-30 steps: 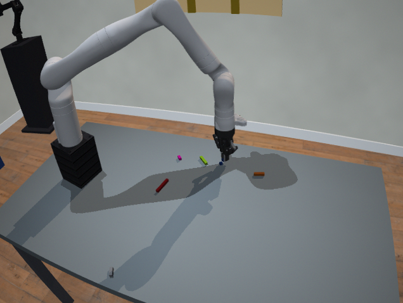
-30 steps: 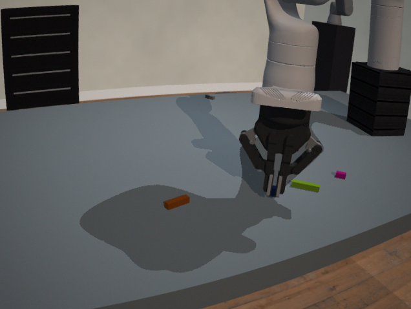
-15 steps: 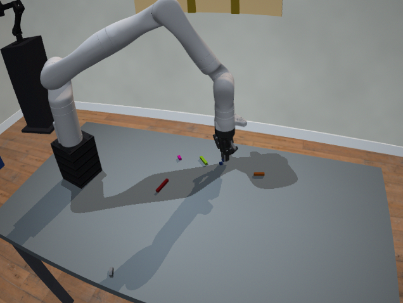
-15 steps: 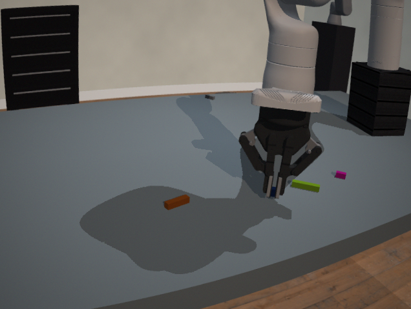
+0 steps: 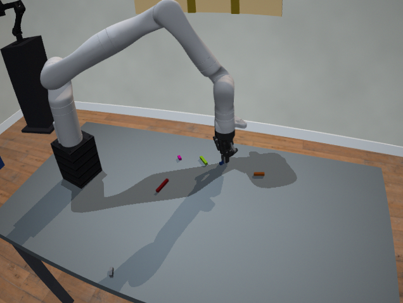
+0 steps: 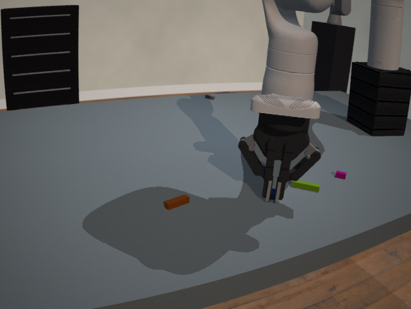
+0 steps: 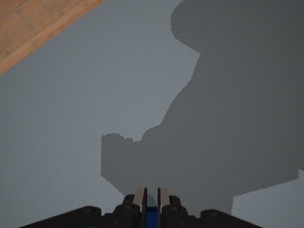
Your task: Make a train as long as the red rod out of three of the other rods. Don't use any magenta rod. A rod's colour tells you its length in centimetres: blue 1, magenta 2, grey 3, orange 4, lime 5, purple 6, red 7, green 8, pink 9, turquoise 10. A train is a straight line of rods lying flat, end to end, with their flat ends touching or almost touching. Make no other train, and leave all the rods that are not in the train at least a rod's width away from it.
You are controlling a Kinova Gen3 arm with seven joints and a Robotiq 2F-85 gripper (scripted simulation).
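One grey worktop [image 5: 293,227] carries every object, with the arm's black pedestal [image 5: 92,169] at its left rear. The white arm [image 5: 107,42] arches over the surface and descends vertically to the gripper [image 6: 273,196], whose tips reach down to the worktop and are closed on the blue rod [image 6: 273,193], a small part of it seen between the pads in the exterior and wrist views. The red rod [image 5: 161,185] lies flat and diagonal in the arm's shadow, well apart from the others. The lime rod [image 6: 305,185] lies just beside the gripper, its near end close to the fingers but not touching them. The orange rod [image 6: 176,201] lies alone on the gripper's other side, inside the shadow. The magenta rod [image 6: 340,174] sits beyond the lime rod. The grey rod [image 5: 111,271] rests near the worktop's front edge, far from the group.
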